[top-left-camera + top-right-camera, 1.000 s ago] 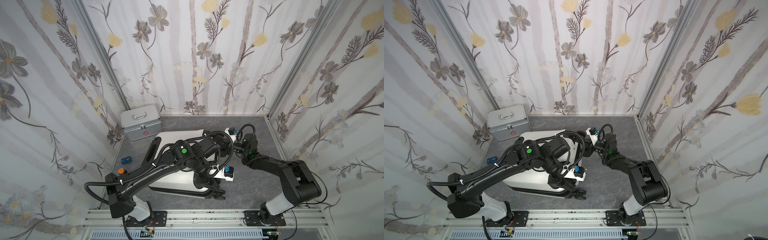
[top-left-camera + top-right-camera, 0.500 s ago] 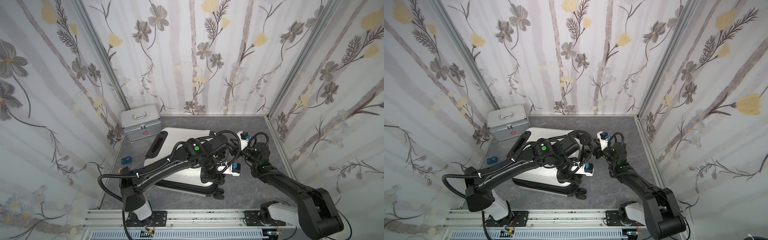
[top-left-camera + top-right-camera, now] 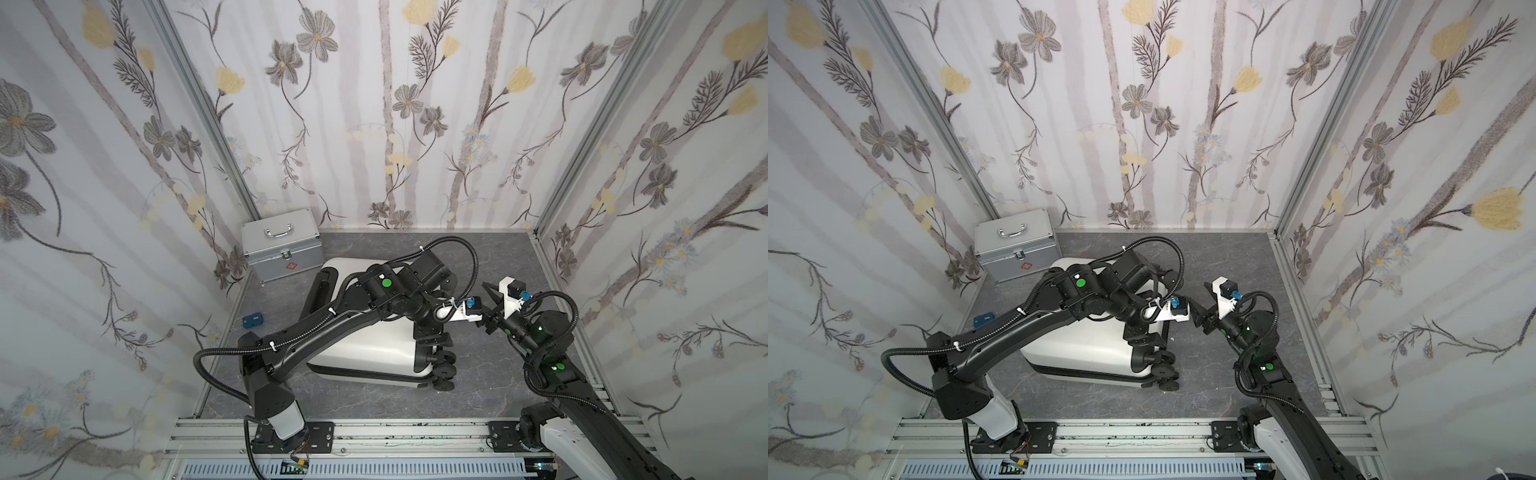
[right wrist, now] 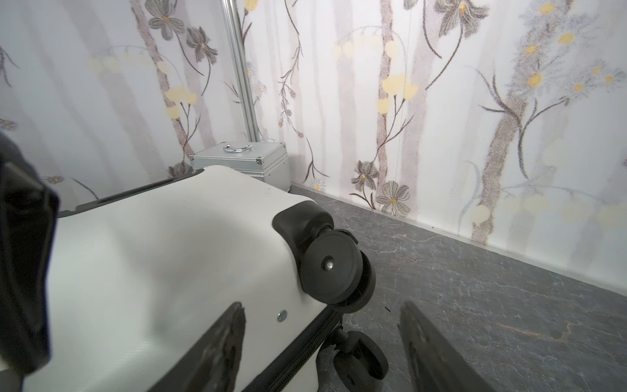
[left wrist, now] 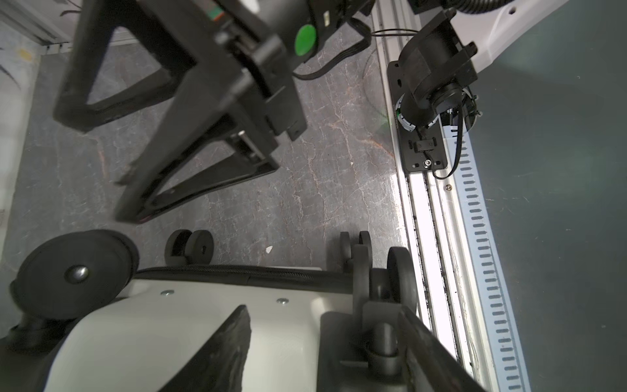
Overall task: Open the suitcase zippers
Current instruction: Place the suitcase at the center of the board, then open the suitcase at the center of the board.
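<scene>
The grey marbled surface point(image 3: 478, 395) carries the white suitcase point(image 3: 365, 353), which lies flat near the middle. Its wheel end points to the right edge and its black handle side points to the back left corner. The left arm point(image 3: 316, 332) reaches across the top of the suitcase to the wheel end. The right arm point(image 3: 552, 365) comes from the front right corner and stops just beside that same end. A silver case point(image 3: 282, 249) stands in the back left corner, just beside the suitcase.

The left gripper point(image 5: 322, 310) hangs over the wheel end with its jaws apart. They close on nothing; the white shell and a wheel stem show between them. The right gripper point(image 3: 489, 309) also has its jaws apart and holds nothing.

The black wheels point(image 3: 444, 370) stick out toward the right edge. The zippers point(image 5: 237, 271) form a thin black band along the seam between the wheels; I cannot make out the pulls. A small blue object point(image 3: 252, 320) lies at the left edge.
</scene>
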Controlling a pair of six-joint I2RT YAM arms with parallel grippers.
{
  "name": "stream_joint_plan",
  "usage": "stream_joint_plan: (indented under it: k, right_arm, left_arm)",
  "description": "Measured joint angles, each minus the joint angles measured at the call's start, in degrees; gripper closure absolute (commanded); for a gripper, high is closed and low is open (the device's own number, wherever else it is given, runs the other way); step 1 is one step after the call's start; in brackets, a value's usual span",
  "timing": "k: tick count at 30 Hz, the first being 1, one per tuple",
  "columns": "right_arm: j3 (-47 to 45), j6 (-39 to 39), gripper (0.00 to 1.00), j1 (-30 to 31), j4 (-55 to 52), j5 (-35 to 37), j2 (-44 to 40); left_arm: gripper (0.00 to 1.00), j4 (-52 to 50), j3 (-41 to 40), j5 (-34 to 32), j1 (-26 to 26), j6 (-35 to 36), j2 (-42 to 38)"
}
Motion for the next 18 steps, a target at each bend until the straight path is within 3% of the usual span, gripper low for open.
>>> stream_joint_plan:
  k: [2,7,11,18]
  right_arm:
    - [0.37,-1.14,0.25,2.14,-2.08,-2.60,-1.01]
    - [3.23,-9.29,0.24,14.69,-11.87,-5.99,-1.03]
    - [5.07,-14.05,0.24,20.63,-21.55,-5.49,-0.39]
    - [7.30,-16.06,0.25,28.65,-31.26,-1.22,-0.39]
  left_arm:
    - [0.28,2.45,-3.76,-2.29,1.84,-1.09,-3.37]
    - [0.28,8.37,-14.78,-8.00,7.76,-3.98,-12.92]
    - [0.27,13.68,-22.14,-10.95,12.07,-6.80,-19.50]
    - [0.27,17.79,-28.13,-11.39,13.84,-8.66,-24.68]
